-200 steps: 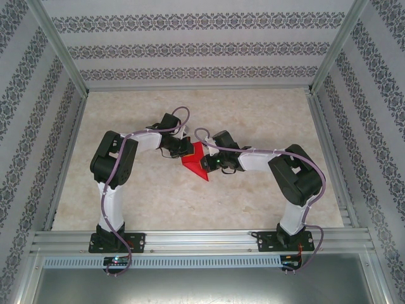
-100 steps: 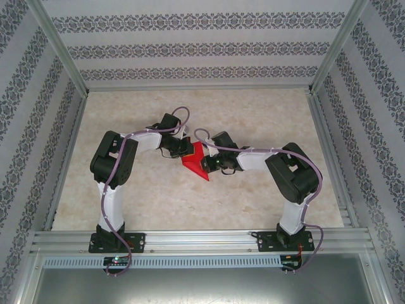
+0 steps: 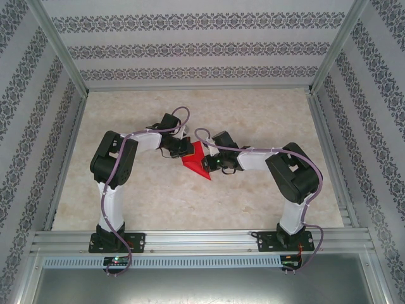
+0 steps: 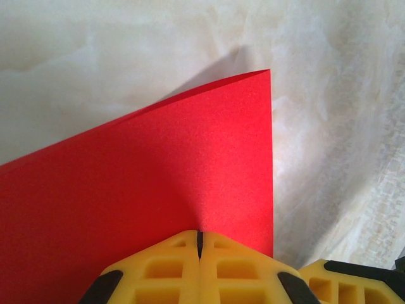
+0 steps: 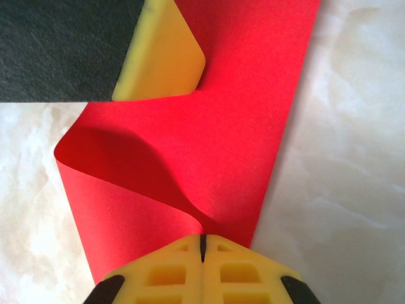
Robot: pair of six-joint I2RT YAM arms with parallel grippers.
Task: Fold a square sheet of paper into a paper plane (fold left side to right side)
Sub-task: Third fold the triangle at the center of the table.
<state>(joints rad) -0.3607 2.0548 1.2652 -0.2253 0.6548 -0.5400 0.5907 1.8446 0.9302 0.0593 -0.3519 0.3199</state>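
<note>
Bowing softly over the bench [image 3: 266,120] middle, the plain bright red square sheet of paper [image 5: 209,145] is clamped from either side by the left pincer [image 4: 199,244] and right pincer [image 5: 202,248].

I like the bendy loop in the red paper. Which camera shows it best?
Right wrist view: the red paper bends in a loop. Left wrist view shows a flat face; top view, a small red shape.
</note>
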